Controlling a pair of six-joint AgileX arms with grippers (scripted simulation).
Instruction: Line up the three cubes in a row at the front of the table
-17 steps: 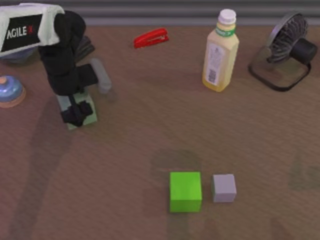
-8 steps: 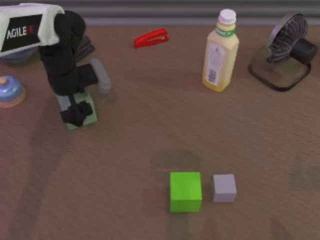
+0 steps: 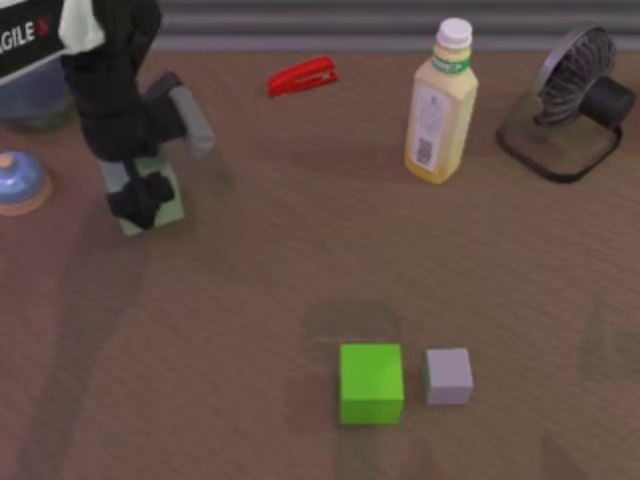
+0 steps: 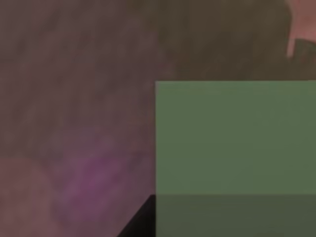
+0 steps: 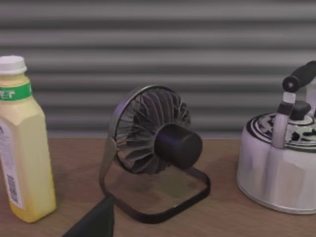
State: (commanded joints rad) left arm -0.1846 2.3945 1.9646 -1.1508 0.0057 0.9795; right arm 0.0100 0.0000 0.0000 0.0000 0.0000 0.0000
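My left gripper is shut on the large pale sage-green cube at the back left of the table. That cube fills the lower right of the left wrist view, with one dark finger against its side. The lime-green cube and the small lavender cube sit side by side near the front, a small gap between them. My right arm is outside the top view; one finger of its gripper shows in the right wrist view, set wide with nothing held.
Along the back stand a red stapler, a yellow bottle and a small desk fan. A blue bell sits at the left edge. A white kettle stands beside the fan. A grey ribbed strip runs along the back.
My left arm has shifted toward the back left, carrying the sage-green cube with it. The lime and lavender cubes have not moved.
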